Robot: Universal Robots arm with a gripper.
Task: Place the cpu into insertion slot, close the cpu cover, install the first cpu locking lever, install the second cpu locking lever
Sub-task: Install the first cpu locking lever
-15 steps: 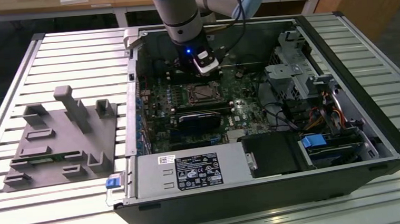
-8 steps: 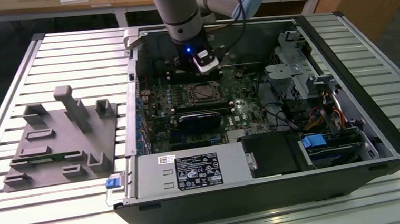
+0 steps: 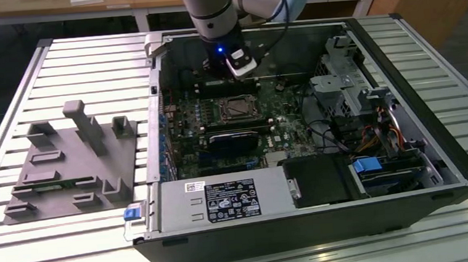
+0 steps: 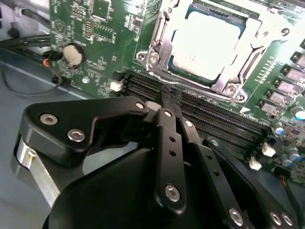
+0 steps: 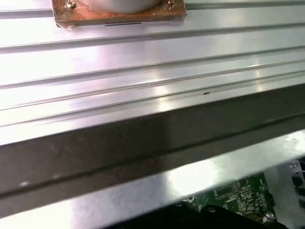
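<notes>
Silver-grey, the cpu [image 4: 204,42] lies flat in the insertion slot [image 3: 223,109] on the green motherboard [image 4: 102,24], with the cpu cover [image 4: 159,53] apparently down around its rim. It sits just beyond the fingertips, across the black memory slots [image 4: 214,119]. The gripper [image 4: 167,95] hangs over those slots, its fingers [image 4: 164,138] pressed together and holding nothing.

Bright light, cpu [image 4: 202,43] washed out w/ glare, bkgd dim
</notes>
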